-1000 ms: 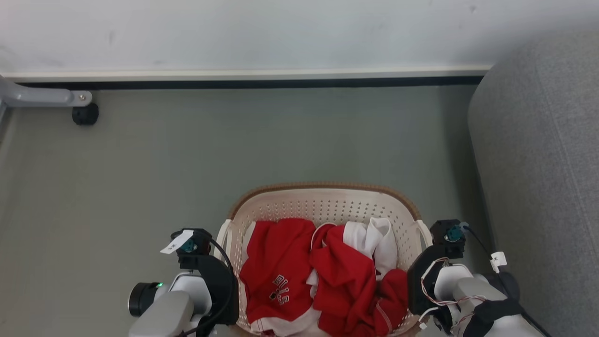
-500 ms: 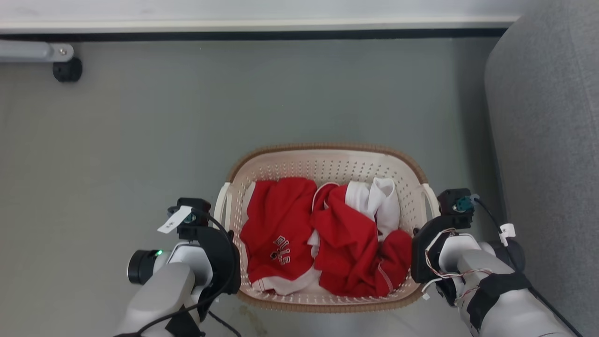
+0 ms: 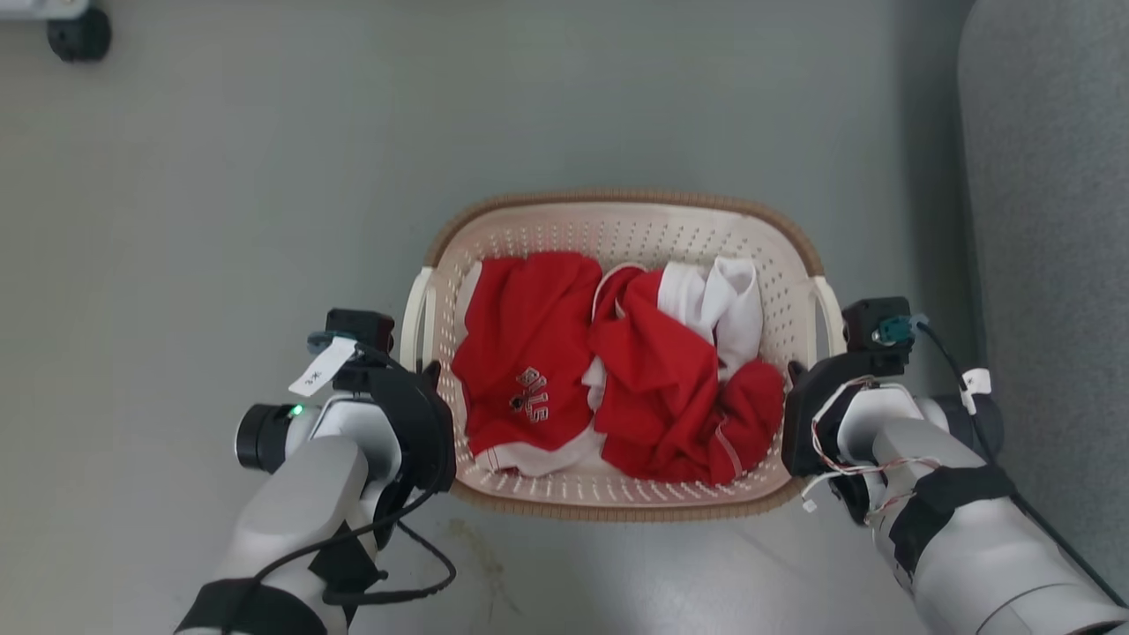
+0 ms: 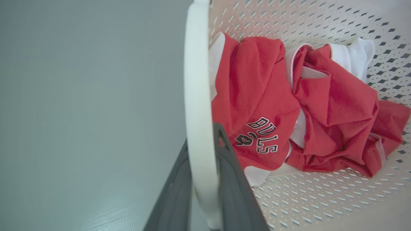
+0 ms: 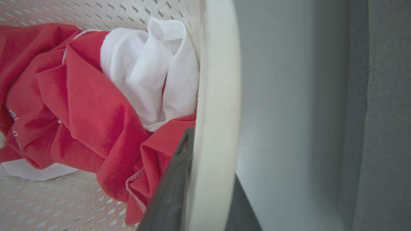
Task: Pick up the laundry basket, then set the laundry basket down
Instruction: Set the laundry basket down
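The laundry basket (image 3: 617, 205) is cream-white and perforated with a brown woven-look rim, and it sits mid-frame in the head view. My left gripper (image 3: 429, 379) is shut on its white left handle (image 3: 411, 309). In the left wrist view the dark fingers (image 4: 231, 179) clamp either side of that handle (image 4: 196, 96). My right gripper (image 3: 798, 379) is shut on the right handle (image 3: 827, 304), which the right wrist view shows as a white bar (image 5: 218, 96) between its fingers (image 5: 175, 186). Whether the basket touches the floor cannot be told.
Red shirts (image 3: 529, 353) and a white garment (image 3: 732, 300) lie inside the basket. A grey sofa (image 3: 1050, 220) stands close on the right. A black caster (image 3: 79, 35) of a grey frame is at the far left. Grey-green floor (image 3: 220, 194) lies ahead and to the left.
The whole head picture has shifted: wall and skirting have slid out at the top, so the camera has moved. The basket looks slightly larger. Both grippers stay on the handles.
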### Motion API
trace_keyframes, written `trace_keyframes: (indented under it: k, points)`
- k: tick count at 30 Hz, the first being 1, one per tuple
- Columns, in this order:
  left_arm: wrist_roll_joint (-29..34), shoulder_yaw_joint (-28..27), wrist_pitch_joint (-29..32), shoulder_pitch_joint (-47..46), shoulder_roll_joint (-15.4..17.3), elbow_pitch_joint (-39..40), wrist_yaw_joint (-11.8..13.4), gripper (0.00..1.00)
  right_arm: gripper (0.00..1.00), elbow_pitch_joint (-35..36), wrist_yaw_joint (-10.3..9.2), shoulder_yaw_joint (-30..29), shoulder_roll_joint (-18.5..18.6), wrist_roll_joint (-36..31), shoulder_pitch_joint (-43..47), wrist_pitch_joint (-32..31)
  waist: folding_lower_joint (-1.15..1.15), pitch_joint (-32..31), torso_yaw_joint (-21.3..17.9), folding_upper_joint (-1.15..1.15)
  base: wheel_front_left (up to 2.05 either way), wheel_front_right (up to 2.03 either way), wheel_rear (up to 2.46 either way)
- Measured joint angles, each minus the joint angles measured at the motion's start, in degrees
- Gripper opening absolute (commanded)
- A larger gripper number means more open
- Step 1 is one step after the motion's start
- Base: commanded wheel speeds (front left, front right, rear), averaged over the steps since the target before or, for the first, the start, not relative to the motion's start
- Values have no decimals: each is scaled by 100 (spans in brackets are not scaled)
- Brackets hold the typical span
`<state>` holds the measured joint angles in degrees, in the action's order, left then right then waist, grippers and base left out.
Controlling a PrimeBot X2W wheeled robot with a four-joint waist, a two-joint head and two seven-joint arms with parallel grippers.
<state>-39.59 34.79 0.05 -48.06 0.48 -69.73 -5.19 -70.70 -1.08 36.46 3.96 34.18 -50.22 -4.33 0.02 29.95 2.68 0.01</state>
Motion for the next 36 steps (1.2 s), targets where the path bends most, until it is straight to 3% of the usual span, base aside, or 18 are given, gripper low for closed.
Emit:
trace_keyframes:
  k: [36]
  points:
    - [-19, 62, -712, -846, 41, 183, 42, 0, 0, 0, -68, -46, 157, -93, -862, 655, -1, 1518, 151, -1, 0, 0, 0]
